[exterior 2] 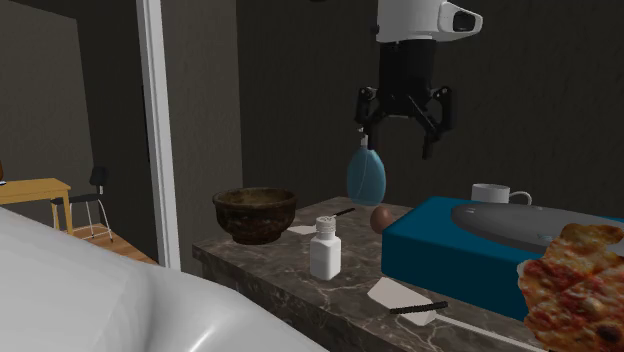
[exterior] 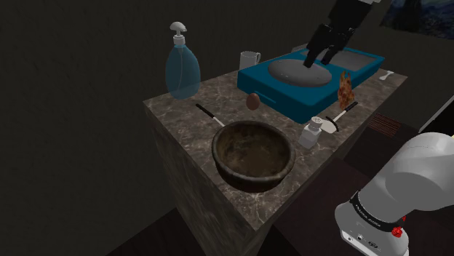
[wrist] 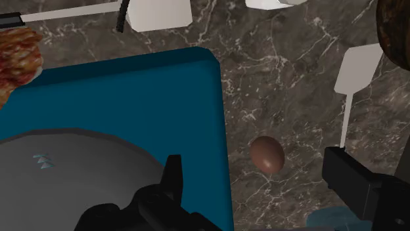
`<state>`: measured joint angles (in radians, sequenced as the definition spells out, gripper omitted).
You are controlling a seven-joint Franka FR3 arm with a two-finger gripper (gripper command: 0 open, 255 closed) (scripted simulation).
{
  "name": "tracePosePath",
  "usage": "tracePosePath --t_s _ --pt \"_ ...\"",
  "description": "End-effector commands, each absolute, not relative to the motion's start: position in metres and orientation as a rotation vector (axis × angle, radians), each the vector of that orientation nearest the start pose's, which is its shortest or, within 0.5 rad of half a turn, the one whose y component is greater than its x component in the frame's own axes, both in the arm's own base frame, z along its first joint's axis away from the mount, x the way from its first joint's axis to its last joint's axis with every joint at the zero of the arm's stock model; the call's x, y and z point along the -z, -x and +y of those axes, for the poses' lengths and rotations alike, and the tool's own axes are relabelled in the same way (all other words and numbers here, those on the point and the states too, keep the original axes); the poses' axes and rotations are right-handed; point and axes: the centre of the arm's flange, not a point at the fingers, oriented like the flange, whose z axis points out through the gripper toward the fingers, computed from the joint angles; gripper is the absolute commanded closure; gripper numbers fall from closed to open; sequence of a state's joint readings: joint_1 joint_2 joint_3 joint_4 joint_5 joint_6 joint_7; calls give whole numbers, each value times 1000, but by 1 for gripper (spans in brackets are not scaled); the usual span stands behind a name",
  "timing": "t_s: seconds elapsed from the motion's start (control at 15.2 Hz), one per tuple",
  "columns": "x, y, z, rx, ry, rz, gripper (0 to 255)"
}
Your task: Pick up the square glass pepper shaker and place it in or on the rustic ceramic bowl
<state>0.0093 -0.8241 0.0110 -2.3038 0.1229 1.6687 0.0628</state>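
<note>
Pepper shaker (exterior: 312, 133) upright beside bowl (exterior: 247, 179) in shoulder view; egg (wrist: 267, 154) below wide-apart, empty tool (wrist: 255, 168) in wrist view.

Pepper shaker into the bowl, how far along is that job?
Nothing is done yet: the pepper shaker stands on the counter beside the bowl, which is empty. In hand: nothing; the hand hangs open above the blue tray, away from the shaker. Left: reach the shaker, grasp it, lift it and set it in the bowl.
</note>
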Motion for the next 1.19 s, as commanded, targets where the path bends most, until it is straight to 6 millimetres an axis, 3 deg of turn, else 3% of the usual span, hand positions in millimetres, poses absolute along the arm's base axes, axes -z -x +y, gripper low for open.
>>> tracePosePath --t_s 0.0,0.73,1.12 --pt "-637 -305 20 278 3006 69 0" --pt "-547 -203 93 370 2995 287 0" --pt "-521 -209 96 371 2995 289 0"
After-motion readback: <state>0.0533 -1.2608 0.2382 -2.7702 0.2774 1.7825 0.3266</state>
